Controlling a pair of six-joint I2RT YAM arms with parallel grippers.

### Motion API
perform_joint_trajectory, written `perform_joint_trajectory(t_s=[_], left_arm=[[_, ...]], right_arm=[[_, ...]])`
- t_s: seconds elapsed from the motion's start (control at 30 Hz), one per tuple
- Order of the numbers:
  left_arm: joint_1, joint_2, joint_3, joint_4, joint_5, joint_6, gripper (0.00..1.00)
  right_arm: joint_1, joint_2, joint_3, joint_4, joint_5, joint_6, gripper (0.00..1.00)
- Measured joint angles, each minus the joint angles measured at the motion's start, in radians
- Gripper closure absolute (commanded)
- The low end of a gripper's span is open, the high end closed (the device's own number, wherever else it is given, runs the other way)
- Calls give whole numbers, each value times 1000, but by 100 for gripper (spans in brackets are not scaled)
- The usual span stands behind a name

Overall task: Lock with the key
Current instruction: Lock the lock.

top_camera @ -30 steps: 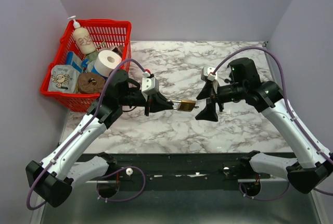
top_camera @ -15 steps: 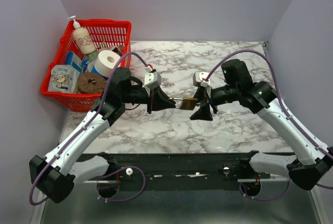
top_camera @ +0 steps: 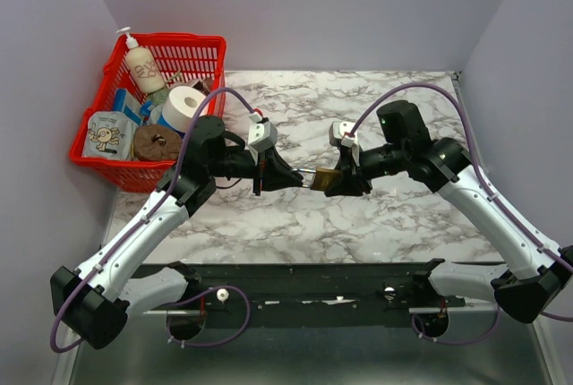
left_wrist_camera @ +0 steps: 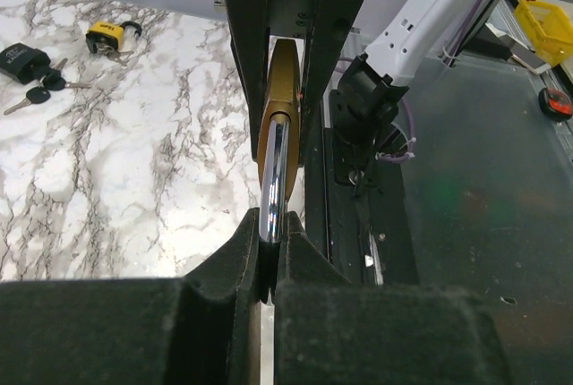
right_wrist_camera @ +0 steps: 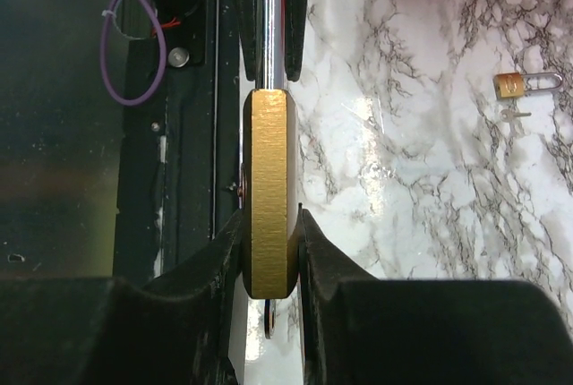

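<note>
Above the marble surface (top_camera: pixel 403 224), midway between the two arms, the left pincer (top_camera: pixel 298 179) is clamped nearly shut on the brass padlock (top_camera: pixel 324 178), gripping its steel shackle (left_wrist_camera: pixel 273 179). The right pincer (top_camera: pixel 338 183) presses both fingers against the padlock's body, which hangs clear of the surface.

A robotics lab is shown: a marble-patterned table (top_camera: pixel 403 224) is enclosed by plain walls (top_camera: pixel 313 9) and edged by a metal frame (top_camera: pixel 313 295).

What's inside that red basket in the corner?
A white pump bottle, a paper roll, a brown disc, a printed pouch and blue packets show; whatever lies beneath them is covered.
</note>
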Motion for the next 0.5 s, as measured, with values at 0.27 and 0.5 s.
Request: perform_joint_trajectory(t_s=[0.27,0.5], left_arm=[[0,2,-2,23,4,-38,100],[-7,3,-8,50,7,-65,100]], right_arm=[[0,0,0,10,-13,22,99],[0,0,4,6,-24,41,99]])
